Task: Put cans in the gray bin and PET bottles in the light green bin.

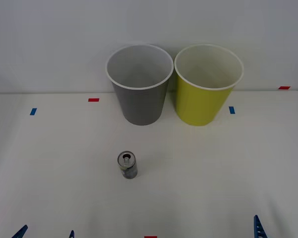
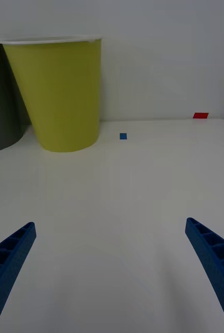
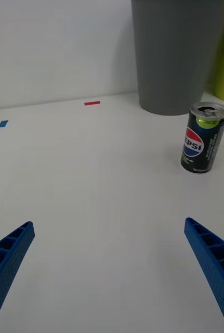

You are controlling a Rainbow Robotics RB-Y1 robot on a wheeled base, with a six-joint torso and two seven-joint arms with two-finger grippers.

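Above the near edge of the table (image 1: pixel 49 168), both grippers hovered with their blue ribbed fingers spread wide apart, holding nothing and touching nothing. The left gripper (image 3: pixel 109 270) was by the near left corner, the right gripper (image 2: pixel 110 270) by the near right corner, each with bare tabletop showing between its fingertips.

The table was white, smooth and matte, backed by a plain pale wall. Small tape marks dotted it: a red mark (image 1: pixel 93 99) and a blue mark (image 1: pixel 33 111) toward the far left, another blue mark (image 1: pixel 232 110) and a red mark (image 1: pixel 284 88) toward the far right.

The can (image 1: pixel 127 165) stood upright near the middle of the table, well apart from both grippers and closer to the left one. It was a short metal cylinder, silver on top with a pull tab, its dark label carrying a Pepsi logo and a touch of green.

At the far edge stood the gray bin (image 1: pixel 139 101) and, just beside it on the right, the light green bin (image 1: pixel 201 101). Both were tall, round, tapered plastic with white rims and pale insides.
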